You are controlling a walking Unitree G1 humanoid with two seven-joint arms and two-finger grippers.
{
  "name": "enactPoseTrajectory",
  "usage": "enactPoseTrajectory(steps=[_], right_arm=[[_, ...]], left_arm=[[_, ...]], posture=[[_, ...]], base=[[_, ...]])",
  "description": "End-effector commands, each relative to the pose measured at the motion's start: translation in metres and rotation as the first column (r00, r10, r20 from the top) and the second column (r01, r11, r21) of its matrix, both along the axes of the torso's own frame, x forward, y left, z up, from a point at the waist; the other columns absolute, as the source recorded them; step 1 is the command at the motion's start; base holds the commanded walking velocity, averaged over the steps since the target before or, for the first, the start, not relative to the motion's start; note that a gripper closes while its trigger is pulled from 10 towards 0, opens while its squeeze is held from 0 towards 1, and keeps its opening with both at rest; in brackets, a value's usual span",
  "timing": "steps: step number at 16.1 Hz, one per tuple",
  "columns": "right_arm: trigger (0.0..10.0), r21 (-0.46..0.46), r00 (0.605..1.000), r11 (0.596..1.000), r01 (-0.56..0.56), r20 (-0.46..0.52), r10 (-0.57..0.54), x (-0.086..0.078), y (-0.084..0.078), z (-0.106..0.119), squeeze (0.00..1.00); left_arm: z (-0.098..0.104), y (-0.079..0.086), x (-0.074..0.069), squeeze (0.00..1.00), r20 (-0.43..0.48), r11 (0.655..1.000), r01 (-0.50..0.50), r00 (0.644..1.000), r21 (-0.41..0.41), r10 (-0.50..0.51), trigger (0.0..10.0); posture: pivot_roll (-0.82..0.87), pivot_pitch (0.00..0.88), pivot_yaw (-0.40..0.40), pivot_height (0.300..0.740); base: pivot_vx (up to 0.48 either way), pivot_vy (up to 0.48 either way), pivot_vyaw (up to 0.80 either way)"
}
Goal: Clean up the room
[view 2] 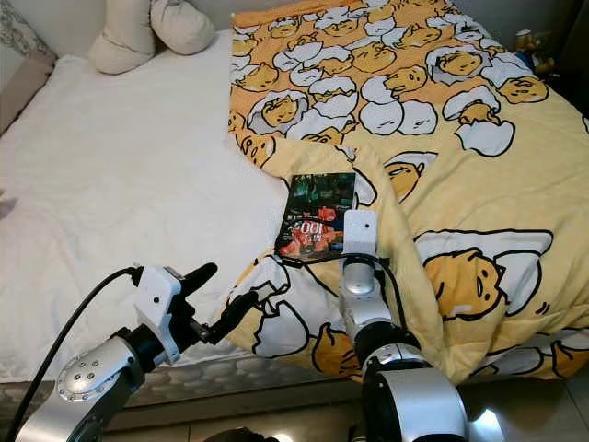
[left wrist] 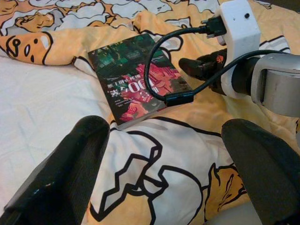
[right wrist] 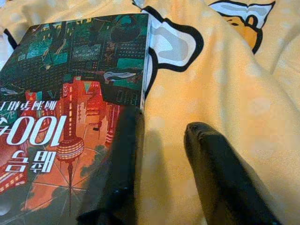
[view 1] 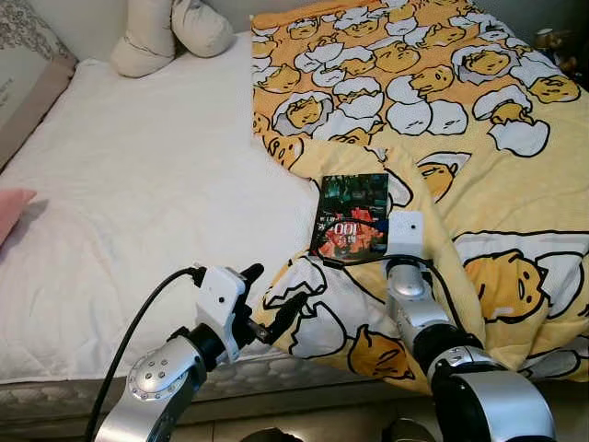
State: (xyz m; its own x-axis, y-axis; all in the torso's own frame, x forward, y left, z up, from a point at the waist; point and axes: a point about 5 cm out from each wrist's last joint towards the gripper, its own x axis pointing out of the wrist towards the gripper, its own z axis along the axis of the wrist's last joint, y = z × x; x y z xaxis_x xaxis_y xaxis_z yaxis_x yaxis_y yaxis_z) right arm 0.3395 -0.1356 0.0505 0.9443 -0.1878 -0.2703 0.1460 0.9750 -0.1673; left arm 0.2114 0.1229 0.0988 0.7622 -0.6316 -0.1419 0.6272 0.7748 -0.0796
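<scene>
1. Fingers [right wrist: 126,159] of right gripper [right wrist: 164,164] spread apart, one hovering over the book's [view 1: 351,216] cover at its edge, the other over the yellow blanket [view 1: 488,175] just beside it.
2. Left gripper [view 1: 271,304] fingers spread wide, nothing between them, hovering near the bed's front edge over the blanket's corner.
3. Book lies flat on the blanket's fold, at the border with the white sheet [view 1: 138,184].
4. Pillows [view 1: 170,32] at the far end of the bed.
</scene>
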Motion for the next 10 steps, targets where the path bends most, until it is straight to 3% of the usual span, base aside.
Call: enactPoseTrajectory(steps=[1,4,8,10], right_arm=[[10.0,0.001,1.0,1.0,-0.012,-0.02,0.012,-0.0039,0.0059,-0.0053,1.0],[10.0,0.046,1.0,0.999,-0.013,-0.024,0.015,-0.0039,0.0074,-0.0059,1.0],[10.0,0.166,0.998,0.986,0.016,-0.069,-0.004,-0.005,0.011,-0.0102,1.0],[10.0,0.174,0.997,0.985,0.003,-0.075,0.01,-0.0052,0.0133,-0.0108,1.0]], left_arm=[[-0.0011,0.0034,-0.0013,0.0,-0.003,1.0,-0.008,1.0,0.003,0.008,10.0],[0.0,-0.0027,-0.008,0.0,0.0,0.998,0.053,0.999,-0.012,-0.053,10.0],[-0.0002,-0.0022,-0.0069,0.0,0.001,0.999,0.041,0.999,-0.011,-0.041,10.0],[-0.0002,-0.002,-0.0075,0.0,0.001,0.999,0.04,0.999,-0.01,-0.04,10.0]], posture=[[0.03,0.081,0.207,0.74],[0.03,0.084,0.204,0.74],[0.04,0.087,0.206,0.74],[0.04,0.088,0.205,0.74]], base=[[0.0,0.0,0.0],[0.0,0.0,0.0],[0.0,0.0,0.0],[0.0,0.0,0.0]])
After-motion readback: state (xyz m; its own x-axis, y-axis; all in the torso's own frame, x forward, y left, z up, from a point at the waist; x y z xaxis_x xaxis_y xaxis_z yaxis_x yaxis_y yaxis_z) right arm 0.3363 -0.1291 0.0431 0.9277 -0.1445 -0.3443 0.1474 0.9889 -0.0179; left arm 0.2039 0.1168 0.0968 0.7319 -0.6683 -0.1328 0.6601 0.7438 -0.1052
